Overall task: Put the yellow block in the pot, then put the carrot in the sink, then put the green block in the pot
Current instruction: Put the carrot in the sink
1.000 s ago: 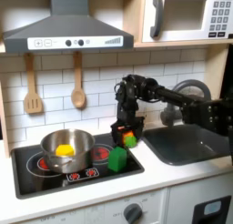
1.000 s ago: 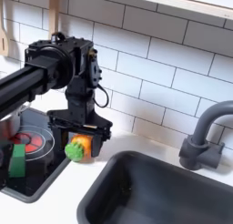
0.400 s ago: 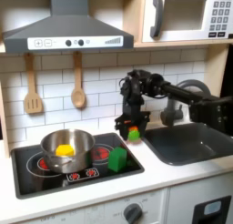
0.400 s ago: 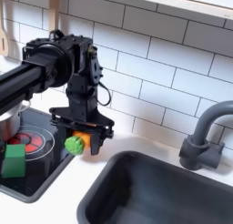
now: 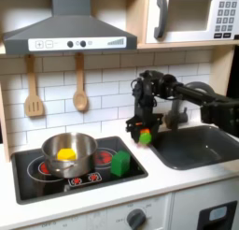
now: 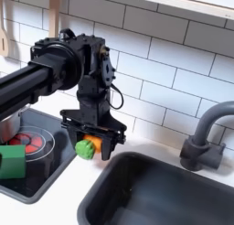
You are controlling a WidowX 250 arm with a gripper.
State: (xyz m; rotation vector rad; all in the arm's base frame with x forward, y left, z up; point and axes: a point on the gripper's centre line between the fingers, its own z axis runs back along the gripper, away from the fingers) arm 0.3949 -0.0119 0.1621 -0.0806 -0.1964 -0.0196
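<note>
Your claw [image 5: 143, 136] is clamped on the carrot [image 5: 145, 136], which hangs clear of the table [image 5: 177, 182] with its green tip turned toward the camera in both exterior views. In the second exterior view the claw [image 6: 91, 146] holds the carrot [image 6: 88, 147] between its dark fingers [image 6: 108, 143], orange body behind and green end in front. You have it just left of the sink [image 6: 174, 194] in the second exterior view, above the strip of white table [image 6: 64, 199] between the stove [image 6: 41, 160] and the basin rim. In the first exterior view the carrot sits between the stove [image 5: 79, 170] and the sink [image 5: 198, 146], near the sink's left edge.

The pot [image 5: 67, 155] stands on the left burner of the stove in the first exterior view, and the yellow block [image 5: 65, 154] lies inside it. The green block [image 5: 120, 163] rests on the stove top to the right of the pot, apart from it, near the stove's front right corner. In the second exterior view the green block [image 6: 12, 160] shows at the left edge, on the black stove surface, well left of the claw.

The faucet [image 6: 203, 137] rises at the far right of the sink in the second exterior view, well apart from your claw. Two wooden utensils [image 5: 80, 89] hang on the tiled wall [image 5: 107, 75] behind the stove, under the range hood [image 5: 63, 28], in the first exterior view. A microwave [image 5: 191, 17] sits up at the top right.
</note>
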